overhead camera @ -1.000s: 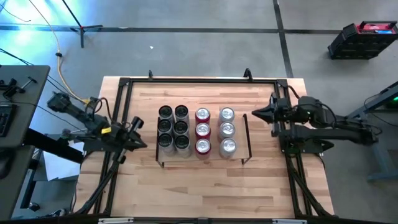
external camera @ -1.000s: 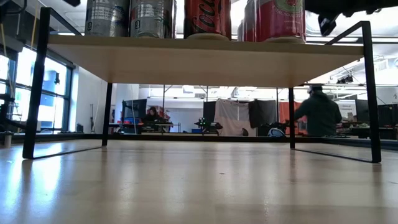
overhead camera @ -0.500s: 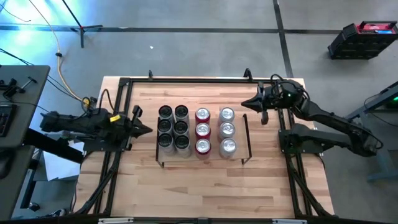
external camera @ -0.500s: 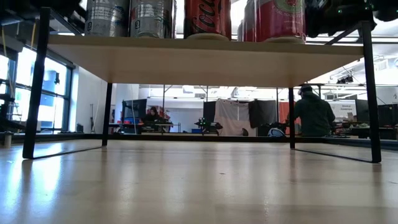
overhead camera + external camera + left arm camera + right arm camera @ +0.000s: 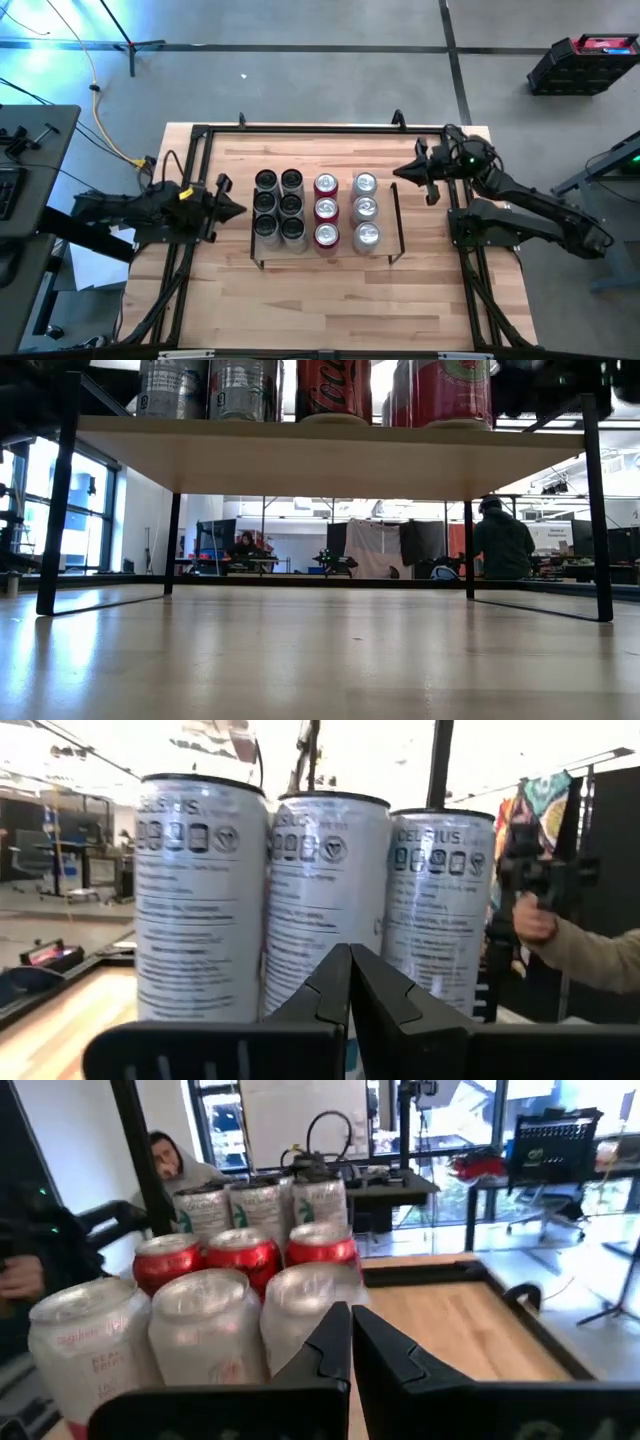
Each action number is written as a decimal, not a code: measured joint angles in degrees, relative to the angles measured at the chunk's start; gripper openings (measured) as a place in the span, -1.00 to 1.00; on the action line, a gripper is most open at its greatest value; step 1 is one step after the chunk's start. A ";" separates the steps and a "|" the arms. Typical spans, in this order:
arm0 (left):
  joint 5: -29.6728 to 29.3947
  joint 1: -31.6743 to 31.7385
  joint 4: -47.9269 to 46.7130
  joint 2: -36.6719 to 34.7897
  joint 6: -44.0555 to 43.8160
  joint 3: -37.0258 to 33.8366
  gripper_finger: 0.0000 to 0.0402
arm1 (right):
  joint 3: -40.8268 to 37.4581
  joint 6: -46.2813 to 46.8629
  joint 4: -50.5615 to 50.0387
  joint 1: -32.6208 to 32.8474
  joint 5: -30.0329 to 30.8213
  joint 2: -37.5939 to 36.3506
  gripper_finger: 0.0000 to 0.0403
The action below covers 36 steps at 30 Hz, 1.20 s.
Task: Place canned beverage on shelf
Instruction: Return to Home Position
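Note:
The shelf (image 5: 385,248) stands mid-table on black wire end frames and carries several cans upright on their bases. There are two rows of dark-topped white cans (image 5: 279,207), a row of red cans (image 5: 326,209) and a row of silver cans (image 5: 365,209). My left gripper (image 5: 240,208) is shut and empty, level, just off the shelf's left end, pointing at the white cans (image 5: 320,900). My right gripper (image 5: 397,172) is shut and empty, off the shelf's far right corner, facing the silver cans (image 5: 205,1320).
Black rails (image 5: 300,128) edge the wooden tabletop. Bare wood lies in front of the shelf (image 5: 330,300) and under it (image 5: 320,650). A person (image 5: 503,545) sits in the room beyond, and a sleeve and hand (image 5: 560,930) show past the cans.
My left gripper has swung toward the table's far edge and sunk a little, turning from slanting toward the near edge to pointing straight at the shelf's left end. My right gripper has swung toward the far edge and now slants toward the shelf. Both stay shut.

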 joint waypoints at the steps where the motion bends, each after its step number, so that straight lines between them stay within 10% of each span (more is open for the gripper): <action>1: 0.01 0.35 -0.20 -0.43 0.00 -0.04 -1.00 | -2.27 1.47 3.15 -0.06 -0.02 -0.10 -1.00; 11: 1.88 1.08 -2.56 -0.97 -0.56 -0.02 -1.00 | -23.21 10.08 28.35 -1.17 2.81 -8.57 -1.00; 22: 1.34 1.08 -3.53 -0.95 2.44 -0.02 -1.00 | -24.14 4.98 4.46 12.73 19.68 -21.41 -1.00; 36: 0.12 1.06 -6.44 -0.95 0.56 -0.02 -1.00 | -24.51 -4.59 6.05 35.63 35.76 -23.40 -1.00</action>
